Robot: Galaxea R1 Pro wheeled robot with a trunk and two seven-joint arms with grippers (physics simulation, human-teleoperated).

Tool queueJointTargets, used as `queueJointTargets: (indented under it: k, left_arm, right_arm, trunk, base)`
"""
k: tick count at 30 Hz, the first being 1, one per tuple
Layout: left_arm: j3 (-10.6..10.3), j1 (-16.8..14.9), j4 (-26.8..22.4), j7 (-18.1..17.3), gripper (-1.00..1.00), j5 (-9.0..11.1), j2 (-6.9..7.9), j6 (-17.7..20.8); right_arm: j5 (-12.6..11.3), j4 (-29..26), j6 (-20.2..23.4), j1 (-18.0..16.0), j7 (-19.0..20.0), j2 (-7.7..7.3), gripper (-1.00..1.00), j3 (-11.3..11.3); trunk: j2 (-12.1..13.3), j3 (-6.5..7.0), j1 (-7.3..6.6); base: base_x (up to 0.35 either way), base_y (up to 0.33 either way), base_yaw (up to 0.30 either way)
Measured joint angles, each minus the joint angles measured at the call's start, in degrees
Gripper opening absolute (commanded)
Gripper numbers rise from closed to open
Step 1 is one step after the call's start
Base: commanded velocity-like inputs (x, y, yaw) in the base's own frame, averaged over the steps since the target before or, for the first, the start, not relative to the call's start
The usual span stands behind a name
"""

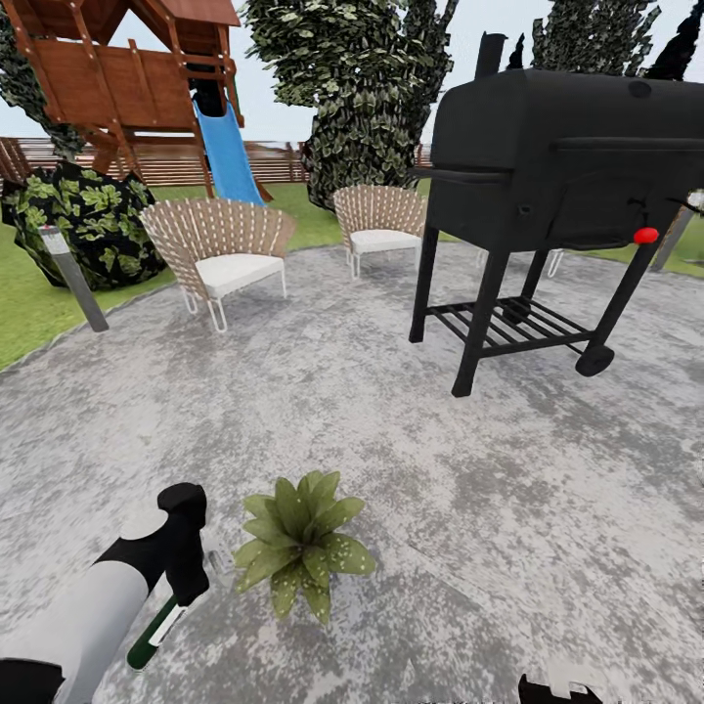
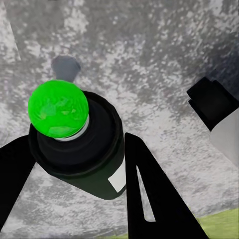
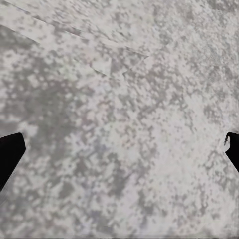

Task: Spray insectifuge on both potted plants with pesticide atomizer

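Note:
A potted plant (image 1: 303, 548), a low rosette of speckled green leaves, stands on the grey patio (image 1: 391, 411) near the front of the head view. Just left of it my left gripper (image 1: 186, 587) is shut on the pesticide atomizer (image 1: 154, 628), a slim dark green bottle with a white label, held tilted. The left wrist view looks down on the atomizer (image 2: 87, 149) and its bright green top, with black fingers (image 2: 149, 194) on both sides. My right gripper (image 3: 119, 154) is open over bare patio, its fingertips (image 3: 10, 154) far apart.
A black barbecue grill (image 1: 548, 196) stands on the patio at right. Two wicker chairs (image 1: 220, 249) sit at the patio's far edge. A grey bollard lamp (image 1: 73, 279) and a leafy bush (image 1: 88, 220) are on the lawn at left, before a wooden playset with a blue slide (image 1: 227, 152).

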Motion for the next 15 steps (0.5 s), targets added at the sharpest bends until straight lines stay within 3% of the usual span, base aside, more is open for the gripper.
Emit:
queueJointTargets:
  k: [7, 9, 15]
  left_arm:
    - [0.05, -0.30, -3.16, -0.48, -1.00, 0.52, -0.16, 0.10]
    - [-0.25, 0.12, -3.22, -7.46, -1.00, 0.23, 0.01, -0.22]
    - [-0.38, 0.09, -3.30, -7.60, -1.00, 0.05, 0.14, -0.37]
  right_arm:
    - [-0.08, 0.01, 0.06, 0.00, -0.02, 0.00, 1.00, 0.00]
    - [-0.08, 0.01, 0.07, 0.00, -0.02, 0.00, 1.00, 0.00]
    - [-0.08, 0.01, 0.08, 0.00, -0.02, 0.00, 1.00, 0.00]
  trunk:
    - [0.00, 0.00, 0.01]
    - [0.00, 0.00, 0.00]
    - [0.00, 0.00, 0.00]
  base:
    - [-0.067, 0.304, -0.273]
    - [-0.029, 0.306, -0.277]
    - [-0.001, 0.314, -0.277]
